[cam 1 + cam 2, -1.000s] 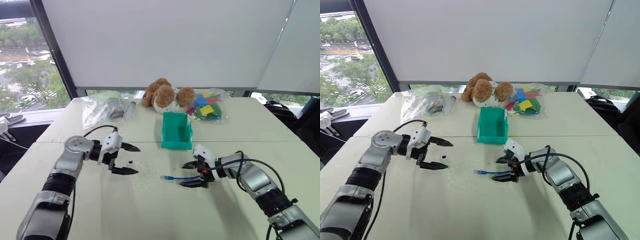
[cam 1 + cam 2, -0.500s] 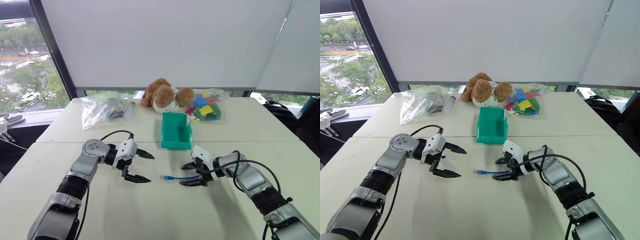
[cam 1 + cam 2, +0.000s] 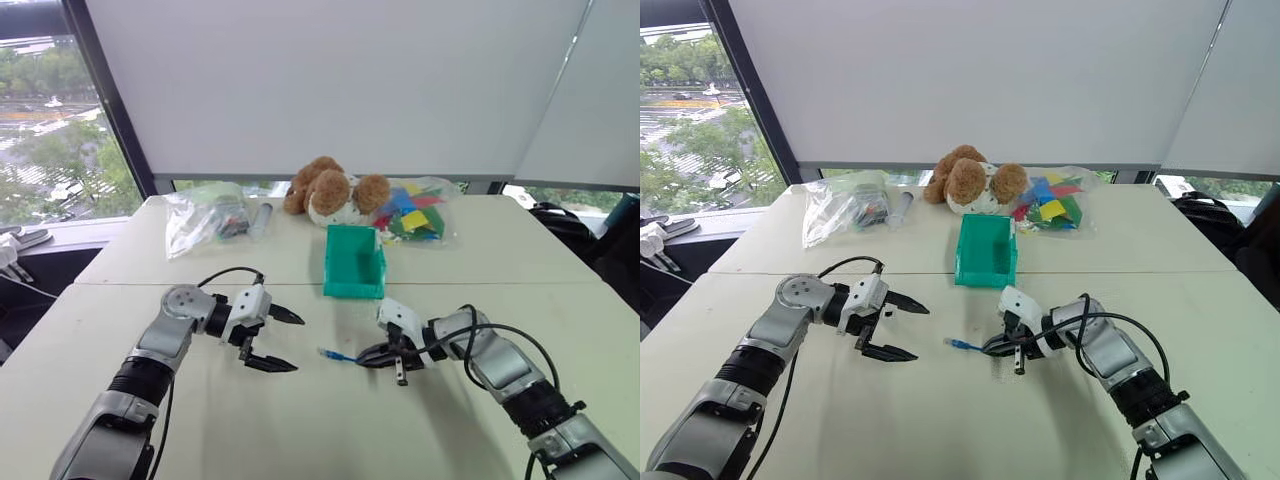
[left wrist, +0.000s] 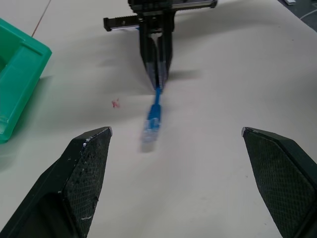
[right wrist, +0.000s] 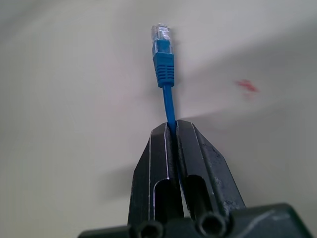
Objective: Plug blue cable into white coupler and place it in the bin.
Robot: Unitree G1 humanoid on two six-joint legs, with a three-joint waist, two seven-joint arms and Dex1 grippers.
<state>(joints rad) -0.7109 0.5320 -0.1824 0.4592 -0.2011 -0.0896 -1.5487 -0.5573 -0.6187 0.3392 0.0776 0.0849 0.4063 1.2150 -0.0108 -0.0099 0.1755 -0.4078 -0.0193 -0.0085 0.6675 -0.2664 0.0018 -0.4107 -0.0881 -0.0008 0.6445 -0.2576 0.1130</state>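
The blue cable (image 3: pixel 335 355) sticks out a short way from my right gripper (image 3: pixel 362 358), which is shut on it just behind the plug (image 5: pixel 162 54). The plug end points towards my left gripper (image 3: pixel 297 343), which stands open a hand's width to the left, with nothing between its fingers (image 4: pixel 89 168). In the left wrist view the right gripper (image 4: pixel 157 82) and the cable (image 4: pixel 152 121) lie straight ahead between the open jaws. The teal-green bin (image 3: pixel 353 262) stands upright just beyond both grippers. The white coupler lies on the table, partly hidden by my left gripper's fingers.
A plush dog (image 3: pixel 330 190) sits behind the bin. A clear bag of odds and ends (image 3: pixel 205 215) lies at the back left, and a bag of coloured pieces (image 3: pixel 412 215) at the back right. A seam (image 3: pixel 120 284) crosses the pale table.
My right gripper has shut on the blue cable and drawn slightly left. My left gripper has moved to the right, nearer the plug, and stays open.
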